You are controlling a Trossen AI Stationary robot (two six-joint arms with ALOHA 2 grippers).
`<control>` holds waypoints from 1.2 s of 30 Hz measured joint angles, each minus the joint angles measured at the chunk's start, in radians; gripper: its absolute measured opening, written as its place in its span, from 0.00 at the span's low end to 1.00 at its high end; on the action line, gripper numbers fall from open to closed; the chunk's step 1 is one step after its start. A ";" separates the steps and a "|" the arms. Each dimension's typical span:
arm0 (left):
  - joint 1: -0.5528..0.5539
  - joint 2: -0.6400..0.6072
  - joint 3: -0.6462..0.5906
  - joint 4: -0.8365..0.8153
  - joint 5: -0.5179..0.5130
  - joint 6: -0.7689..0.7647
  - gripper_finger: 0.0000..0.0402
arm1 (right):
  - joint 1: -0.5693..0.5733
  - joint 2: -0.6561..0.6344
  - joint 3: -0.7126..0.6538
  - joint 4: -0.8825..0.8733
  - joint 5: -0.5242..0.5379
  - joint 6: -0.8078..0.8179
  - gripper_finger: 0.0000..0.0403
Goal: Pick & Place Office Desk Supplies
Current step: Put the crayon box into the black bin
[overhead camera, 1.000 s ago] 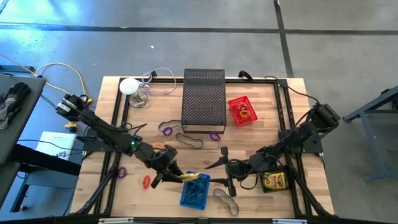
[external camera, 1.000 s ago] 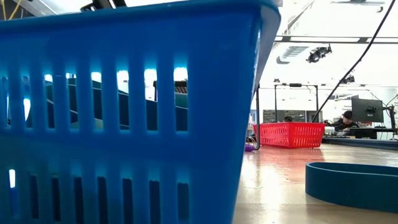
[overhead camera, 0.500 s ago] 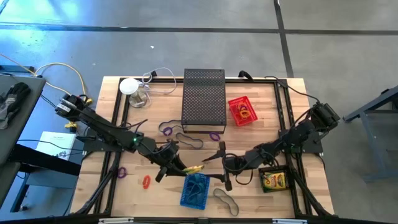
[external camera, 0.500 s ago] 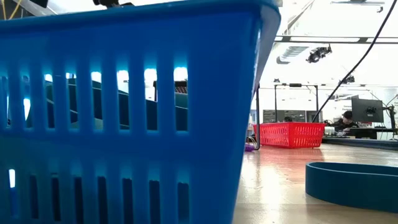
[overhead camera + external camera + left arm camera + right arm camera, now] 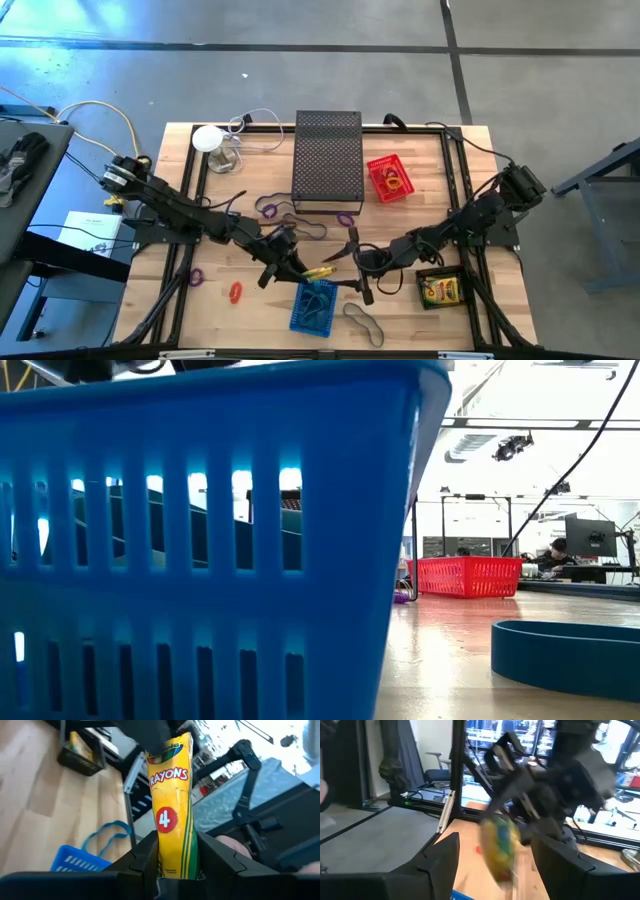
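My left end effector (image 5: 300, 268) grips the yellow crayon packet (image 5: 318, 271) at lower centre of the high view, just above the blue basket (image 5: 313, 306); my right end effector (image 5: 352, 262) stands open beside it.

**What I cannot make out**

From table height the blue basket (image 5: 210, 540) fills most of my sight and runs off the frame at nine and six o'clock, with only dark parts of my arms showing above its rim. In my right wrist view the yellow packet (image 5: 501, 847) is a smear. My left claw (image 5: 176, 855) covers the crayon packet's (image 5: 172, 805) lower end. The dark band (image 5: 570, 657) is cut off at three o'clock.
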 joint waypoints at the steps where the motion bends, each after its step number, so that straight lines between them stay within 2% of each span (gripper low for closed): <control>1: 0.008 0.009 0.000 0.004 0.005 -0.009 0.29 | 0.000 0.000 0.000 0.000 -0.011 0.000 0.58; 9: 0.034 0.043 0.000 0.070 0.049 -0.014 0.29 | -0.001 0.000 0.000 -0.053 -0.011 0.001 0.58; 21: 0.034 0.043 0.000 0.063 0.051 -0.006 0.29 | 0.000 0.000 0.000 -0.057 -0.008 -0.002 0.56; 25: 0.034 0.043 0.000 0.051 0.052 -0.006 0.29 | 0.000 0.000 0.000 -0.056 -0.005 -0.003 0.49; 36: 0.034 0.043 0.000 0.040 0.046 -0.003 0.29 | -0.002 0.000 0.000 -0.058 -0.004 -0.003 0.18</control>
